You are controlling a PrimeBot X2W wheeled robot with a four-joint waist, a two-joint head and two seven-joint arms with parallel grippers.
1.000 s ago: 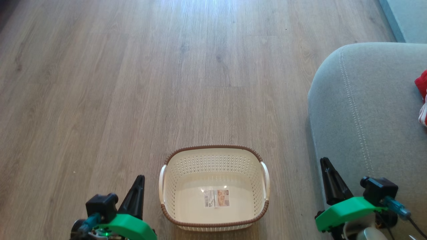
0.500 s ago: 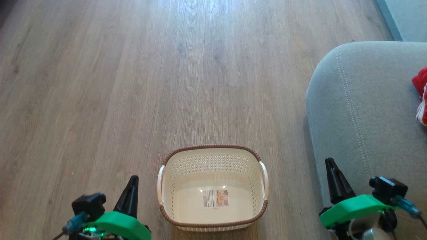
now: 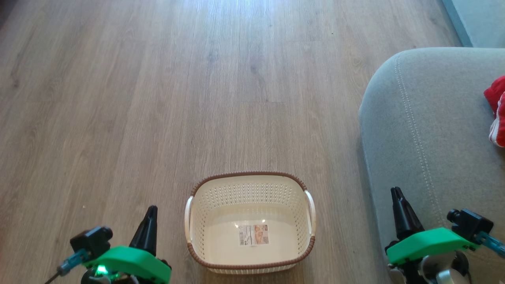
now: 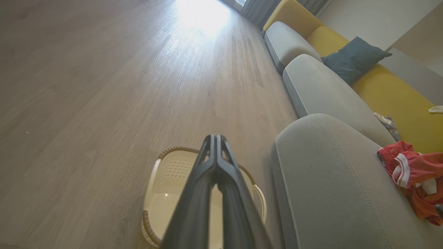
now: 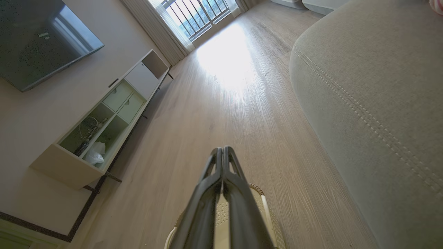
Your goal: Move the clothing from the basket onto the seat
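Note:
The cream basket [image 3: 249,174] with a brown braided rim sits on the wood floor at bottom centre, holding nothing but a label on its bottom. Red clothing [image 3: 497,108] with white trim lies on the grey seat [image 3: 426,130] at the right edge, and appears as a crumpled heap of clothing [image 4: 412,169] in the left wrist view. My left gripper [image 3: 151,208] is shut, left of the basket and apart from it. My right gripper [image 3: 395,190] is shut too, over the seat's front corner. In the wrist views each gripper [image 4: 215,137] [image 5: 222,149] has its fingers pressed together above the basket [image 4: 162,180] [image 5: 265,204].
Open wood floor [image 3: 158,98] stretches ahead and to the left. A second grey cushion [image 4: 322,86], a yellow sofa back [image 4: 387,90] and a dark pillow [image 4: 353,58] lie beyond the seat. A low TV cabinet [image 5: 104,117] under a wall screen [image 5: 38,38] stands across the room.
Both shut grippers have drifted outward from the basket, the left one leftward and the right one rightward. The head camera has shifted slightly. Basket and clothing stay put.

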